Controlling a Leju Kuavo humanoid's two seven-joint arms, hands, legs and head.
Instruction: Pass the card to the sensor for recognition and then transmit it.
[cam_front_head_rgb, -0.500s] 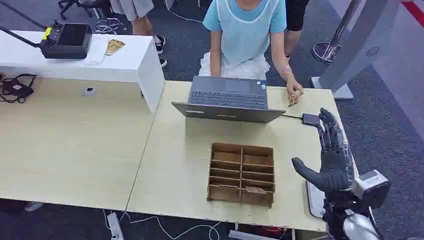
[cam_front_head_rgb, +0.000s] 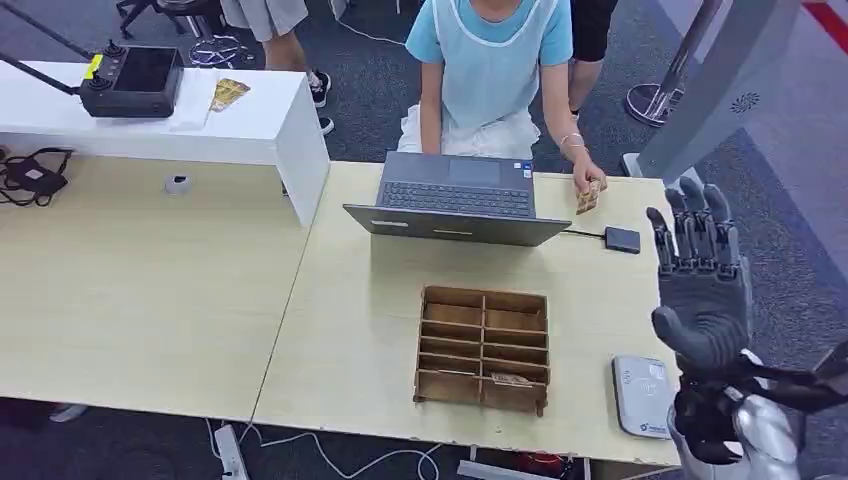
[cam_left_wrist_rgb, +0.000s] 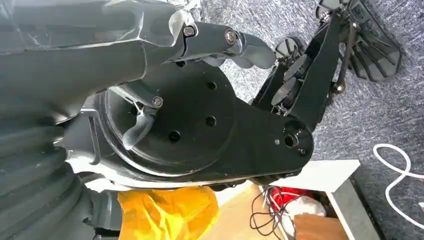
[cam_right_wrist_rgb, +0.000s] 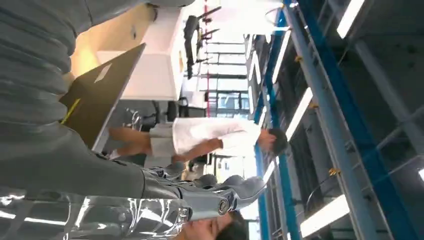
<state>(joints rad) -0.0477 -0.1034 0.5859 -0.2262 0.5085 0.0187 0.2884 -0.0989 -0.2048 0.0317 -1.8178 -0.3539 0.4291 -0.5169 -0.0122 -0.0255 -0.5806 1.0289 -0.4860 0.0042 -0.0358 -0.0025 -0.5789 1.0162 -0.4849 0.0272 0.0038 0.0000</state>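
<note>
Resting in the person's hand (cam_front_head_rgb: 588, 181) at the far edge of the light wooden table (cam_front_head_rgb: 350, 330), just right of the open grey laptop (cam_front_head_rgb: 457, 200): a small tan card (cam_front_head_rgb: 588, 196), pinched upright against the tabletop. Lying flat near the table's right front corner, well apart from the card: a white rounded-square card sensor (cam_front_head_rgb: 641, 395). Sitting between them, closer to the laptop, on the end of a thin cable: a small dark rectangular box (cam_front_head_rgb: 622, 239). Standing in the middle of the table: a brown wooden divided tray (cam_front_head_rgb: 484, 347), with a small flat piece lying in a front-right compartment.

Hovering over the table's right edge, palm facing the camera and fingers spread upward, holding nothing: the right robot hand (cam_front_head_rgb: 700, 285). Hanging low beside the robot's dark body, fingers open: the left robot hand (cam_left_wrist_rgb: 90, 75).
</note>
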